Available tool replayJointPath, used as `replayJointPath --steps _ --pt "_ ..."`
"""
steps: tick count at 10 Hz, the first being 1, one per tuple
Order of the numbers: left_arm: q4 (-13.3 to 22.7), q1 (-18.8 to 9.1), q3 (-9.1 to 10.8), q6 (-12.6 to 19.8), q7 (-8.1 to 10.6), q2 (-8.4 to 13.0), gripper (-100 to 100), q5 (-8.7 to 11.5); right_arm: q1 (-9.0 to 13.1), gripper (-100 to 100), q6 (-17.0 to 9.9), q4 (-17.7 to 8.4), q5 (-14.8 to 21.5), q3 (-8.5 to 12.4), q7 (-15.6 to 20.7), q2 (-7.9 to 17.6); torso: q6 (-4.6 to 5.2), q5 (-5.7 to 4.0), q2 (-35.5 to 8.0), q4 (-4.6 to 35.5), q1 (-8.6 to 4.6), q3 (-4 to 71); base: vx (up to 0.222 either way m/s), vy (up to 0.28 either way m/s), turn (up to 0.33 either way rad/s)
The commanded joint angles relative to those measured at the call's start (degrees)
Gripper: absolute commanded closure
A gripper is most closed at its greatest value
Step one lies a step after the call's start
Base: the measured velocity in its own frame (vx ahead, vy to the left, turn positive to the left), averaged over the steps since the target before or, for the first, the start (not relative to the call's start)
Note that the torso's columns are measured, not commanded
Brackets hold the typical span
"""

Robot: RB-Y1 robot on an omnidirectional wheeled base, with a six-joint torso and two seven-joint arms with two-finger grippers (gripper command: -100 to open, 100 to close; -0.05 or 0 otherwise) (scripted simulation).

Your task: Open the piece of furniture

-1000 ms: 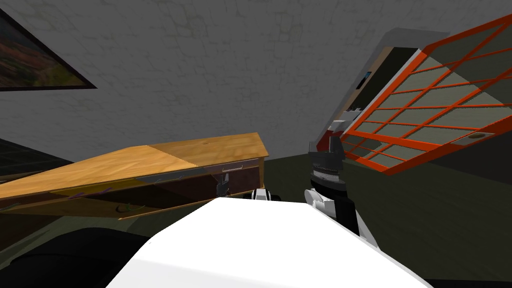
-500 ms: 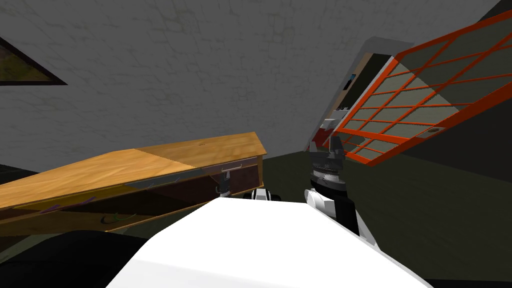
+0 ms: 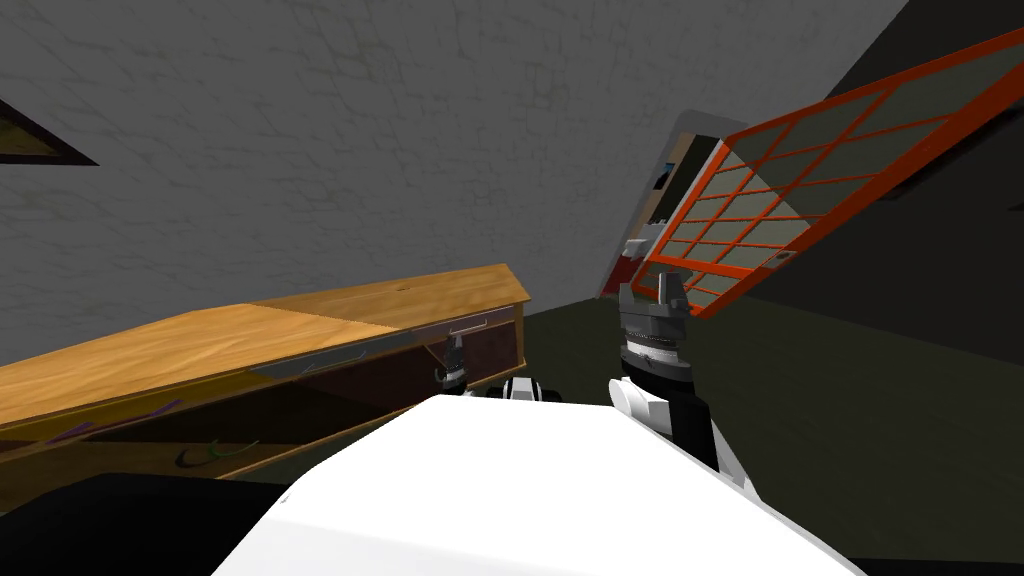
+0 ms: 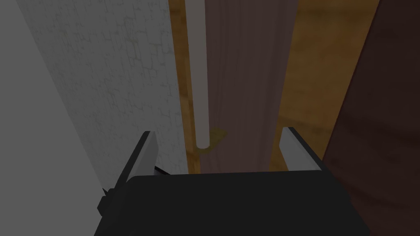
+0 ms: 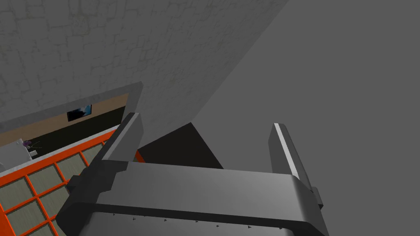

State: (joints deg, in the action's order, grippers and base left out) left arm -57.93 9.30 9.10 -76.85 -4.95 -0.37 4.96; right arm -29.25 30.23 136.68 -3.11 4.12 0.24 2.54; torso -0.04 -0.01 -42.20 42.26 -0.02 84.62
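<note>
Left gripper (image 4: 218, 133): my fingers (image 4: 295, 149) stood spread about the handle (image 4: 197, 73), cabinet (image 3: 250, 335) at ten o'clock. Risk: seemingly near the bar's end, a pull could slip off.

A: Entry one, the bearing surface?
B: Dark olive floor (image 3: 860, 400).
A: Standing on it?
B: One long wooden sideboard (image 3: 230, 335), its back to the grey wall (image 3: 400, 150).
A: Held inside the sideboard?
B: One small green curved thing (image 3: 212, 452) in its dark lower recess, unidentified.
</note>
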Motion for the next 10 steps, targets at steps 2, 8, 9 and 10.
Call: replayJointPath --steps 2,8,9,10 --pt "2.17 -6.33 2.53 3.06 -4.12 -1.65 -100 1.06 0.01 0 0.0 0.0 0.0 0.0 0.0 0.0 0.05 0.03 -0.16 0.05 0.08 -0.1 -0.128 0.056 -0.225" --pt "0.75 -2.46 0.94 1.16 -1.54 -0.61 100 0.39 -0.04 0 0.01 0.01 0.0 0.0 0.0 0.0 -0.19 -0.36 -0.11 0.34 -0.19 0.04 0.016 -0.013 0.062" --pt "0.04 -0.52 0.14 0.22 -0.25 -0.09 100 0.06 -0.04 0 0.01 0.01 0.0 0.01 0.0 0.0 -0.02 -0.24 -0.3 0.26 -0.1 -0.15 0.178 -0.042 0.151" --pt "-0.66 1.41 -0.65 -0.73 1.04 0.43 100 -0.28 -0.04 0 0.01 0.01 0.0 0.01 0.0 0.0 -0.03 -0.17 -0.31 0.2 -0.05 -0.21 0.151 -0.051 0.237"
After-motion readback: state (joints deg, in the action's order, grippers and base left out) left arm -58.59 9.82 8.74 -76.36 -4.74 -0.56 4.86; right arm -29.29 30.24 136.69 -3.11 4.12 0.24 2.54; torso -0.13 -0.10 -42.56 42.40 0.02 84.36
